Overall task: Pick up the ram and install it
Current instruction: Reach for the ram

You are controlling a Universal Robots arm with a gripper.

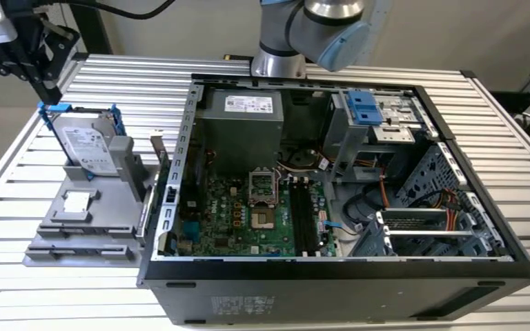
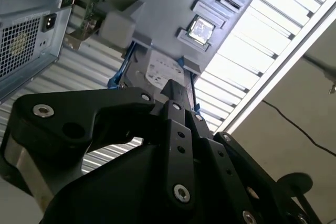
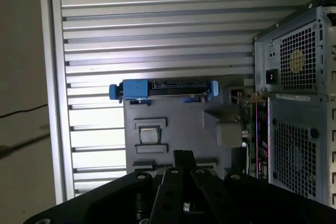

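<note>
**Expansion card stands in the fixture; gripper hangs bare above it**

Nearest, the open computer case [image 1: 339, 293] lies on its side along the near edge of the slatted bench [image 1: 513, 131]. Inside it are a green motherboard [image 1: 232, 224] with long black slots [image 1: 303, 217], a grey power supply [image 1: 242, 134] and a blue-fronted drive bay [image 1: 364, 107]. The power supply bears a white label [image 1: 248, 103] whose print cannot be made out.

Just beside the case, toward the bench's edge on the exterior view's left, sits a grey fixture [image 1: 76, 234]. It holds a silver hard drive [image 1: 90, 141] upright in a blue frame, its pale label also illegible. A small square chip [image 1: 76, 201] lies in a recess. What appears to be an expansion card stands on edge along the fixture's side nearest the case's rear wall.

Over the bench's far corner, the gripper [image 1: 52, 93] hangs above the fixture. In the first wrist view its tips look drawn together, with nothing between them and touching nothing.
</note>
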